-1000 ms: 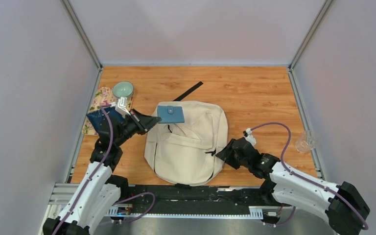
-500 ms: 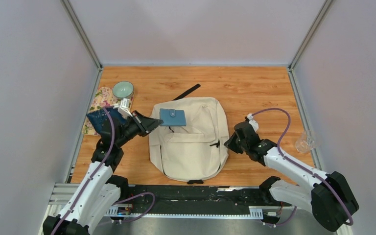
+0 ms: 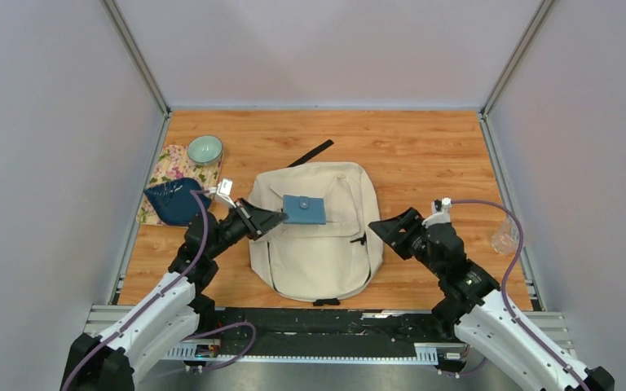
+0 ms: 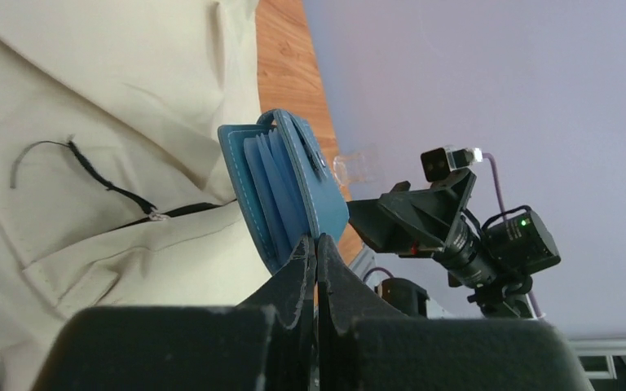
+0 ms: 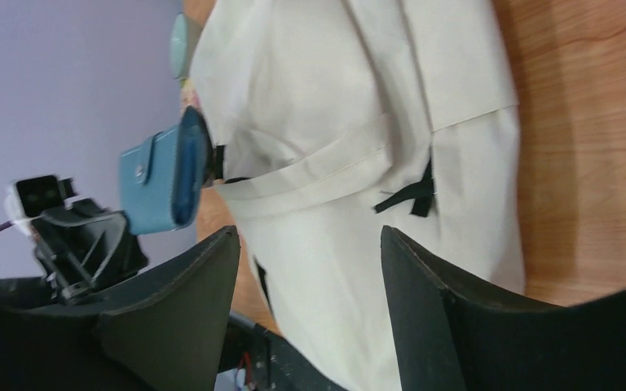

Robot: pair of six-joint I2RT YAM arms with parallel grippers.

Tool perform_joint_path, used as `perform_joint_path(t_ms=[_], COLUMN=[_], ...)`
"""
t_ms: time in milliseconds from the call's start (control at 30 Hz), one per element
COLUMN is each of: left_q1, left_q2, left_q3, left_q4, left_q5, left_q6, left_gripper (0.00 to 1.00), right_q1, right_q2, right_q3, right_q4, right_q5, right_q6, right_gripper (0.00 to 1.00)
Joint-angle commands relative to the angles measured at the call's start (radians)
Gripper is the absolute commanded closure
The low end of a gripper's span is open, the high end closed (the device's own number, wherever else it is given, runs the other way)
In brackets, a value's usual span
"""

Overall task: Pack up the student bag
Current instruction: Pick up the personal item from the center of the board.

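The student bag (image 3: pixel 318 244) is a cream backpack lying flat in the middle of the table, with its black zipper pulls showing. My left gripper (image 3: pixel 279 217) is shut on the edge of a small blue wallet (image 3: pixel 304 209) and holds it just above the bag's front pocket. In the left wrist view the wallet (image 4: pixel 285 187) stands on edge, pinched between the closed fingertips (image 4: pixel 303 252), with the bag (image 4: pixel 106 122) behind it. My right gripper (image 3: pixel 377 227) is open beside the bag's right edge and holds nothing. The right wrist view shows the bag (image 5: pixel 359 122) and the wallet (image 5: pixel 159 183) beyond its spread fingers.
A teal bowl (image 3: pixel 204 148), a floral cloth (image 3: pixel 163 167) and a dark blue item (image 3: pixel 174 204) lie at the left. A black strap (image 3: pixel 311 152) lies behind the bag. A clear plastic cup (image 3: pixel 505 236) stands at the right edge.
The left gripper carried the wallet rightward over the bag's front. The right gripper closed at the bag's right side, then opened and drew back from it. The bag shifted slightly away.
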State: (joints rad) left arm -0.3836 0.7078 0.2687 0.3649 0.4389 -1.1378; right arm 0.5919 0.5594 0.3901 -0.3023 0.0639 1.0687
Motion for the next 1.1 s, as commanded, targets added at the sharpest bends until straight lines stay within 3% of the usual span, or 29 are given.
perform_joint_path(t_ms=[0,333,467,733,1033,1067], left_q1=[-0.099,-0.339,-0.359,-0.382,-0.413,-0.414], left_q2=[0.056,0.217,0.239,0.243,0.271,0.275], left_q3=[-0.006,0.0,0.001,-0.003,-0.008,-0.008], left_q4=[0.261,0.473,0.489,0.494,0.531,0.534], left_q5=[-0.114,-0.264,-0.267,-0.267,-0.244,-0.243], left_q6=[-0.054,-0.037,-0.045,-0.057,-0.085,-0.086], left_gripper=[1.0,1.0,1.0,1.0,1.0,1.0], right_q1=[0.063,0.233,0.252,0.25,0.252,0.25], right_q2=[-0.076,0.131,0.21,0.203,0.177,0.174], right_q3=[-0.068,-0.019,-0.019,-0.022,-0.027,-0.028], right_q4=[0.178,0.472,0.564,0.589,0.6,0.601], right_q5=[-0.049,-0.039,-0.049,-0.023,0.011,0.017], right_q6=[0.172,0.226,0.247,0.243,0.237,0.237], right_gripper=[0.32,0.3,0.3,0.32,0.55,0.64])
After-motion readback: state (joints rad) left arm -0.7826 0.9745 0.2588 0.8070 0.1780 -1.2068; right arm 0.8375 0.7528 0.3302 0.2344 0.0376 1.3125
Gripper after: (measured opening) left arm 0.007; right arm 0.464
